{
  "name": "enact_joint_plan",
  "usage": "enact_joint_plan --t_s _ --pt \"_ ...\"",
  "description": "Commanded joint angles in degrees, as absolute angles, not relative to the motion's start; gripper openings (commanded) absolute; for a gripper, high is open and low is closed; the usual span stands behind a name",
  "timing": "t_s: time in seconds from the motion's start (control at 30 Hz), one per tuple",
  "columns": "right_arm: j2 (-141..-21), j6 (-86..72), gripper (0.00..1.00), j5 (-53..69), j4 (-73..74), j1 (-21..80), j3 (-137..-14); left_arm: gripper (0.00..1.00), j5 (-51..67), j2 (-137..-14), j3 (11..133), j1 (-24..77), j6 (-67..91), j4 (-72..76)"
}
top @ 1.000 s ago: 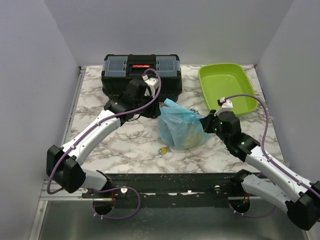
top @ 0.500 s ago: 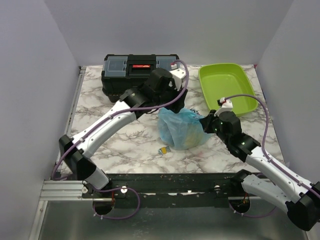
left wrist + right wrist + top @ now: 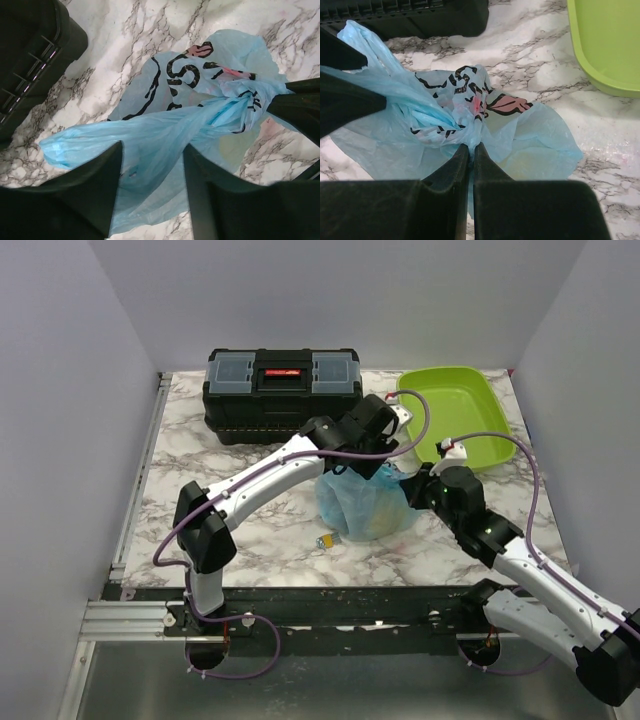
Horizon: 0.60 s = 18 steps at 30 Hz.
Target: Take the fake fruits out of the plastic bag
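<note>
The marble counter carries all items. A black toolbox stands at the far left, and a lime-green tray lies at the far right.

The plastic bag sits upright at the centre, near the tray's near-left corner and apart from the toolbox.

The left tool hangs above the bag's top. Its jaws stand apart at a moderate width, and a twisted strip of blue film lies across the gap, not clamped.

The right tool is pinched tight on the bag's gathered film at the right side.

The fake fruits are inside the bag. Only a yellowish shape shows through the film.

A small yellow-and-silver block lies just beside the bag's near-left base.
</note>
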<state>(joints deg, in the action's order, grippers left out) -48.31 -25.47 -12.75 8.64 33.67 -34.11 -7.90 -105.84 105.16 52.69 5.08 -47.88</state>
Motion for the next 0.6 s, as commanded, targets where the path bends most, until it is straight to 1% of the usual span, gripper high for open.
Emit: enact_joint_plan --t_s 0.0,0.1,0.17,0.2,0.3,0.37,0.43,0.5,0.57 --pt "-48.0 -25.3 0.06 -13.6 7.8 33.5 -33.4 0.35 -9.2 -103.5 103.5 52.7 4.4 -48.1" --pt "-48.5 -25.2 0.06 -13.5 7.6 33.5 -33.4 0.11 -13.9 -102.6 103.3 52.7 5.0 -48.1" --pt "-48.7 -25.2 0.06 -13.7 7.6 33.5 -33.4 0.02 -17.6 -101.2 102.6 52.6 5.5 -47.3" --pt "-48.6 -25.2 0.06 -13.8 7.6 33.4 -33.4 0.0 -18.8 -100.3 102.0 52.3 6.0 -46.7" --pt "-48.2 -26.0 0.06 -15.6 8.2 33.5 -33.3 0.0 -20.5 -97.0 99.4 50.9 8.2 -44.7" --pt "-48.0 -28.0 0.06 -19.3 10.0 33.5 -33.6 0.0 -18.9 -94.2 97.1 49.0 10.8 -43.0" --pt "-47.8 -29.3 0.06 -22.7 11.9 33.5 -33.7 0.0 -14.1 -90.9 93.7 46.2 13.8 -40.5" --pt "-47.6 -29.4 0.07 -23.8 12.4 33.5 -33.6 0.0 -6.6 -87.7 89.8 42.3 16.7 -37.3" --pt "-47.3 -29.3 0.1 -23.8 12.5 33.5 -33.6 0.0 3.4 -84.8 85.7 38.8 19.2 -33.4"
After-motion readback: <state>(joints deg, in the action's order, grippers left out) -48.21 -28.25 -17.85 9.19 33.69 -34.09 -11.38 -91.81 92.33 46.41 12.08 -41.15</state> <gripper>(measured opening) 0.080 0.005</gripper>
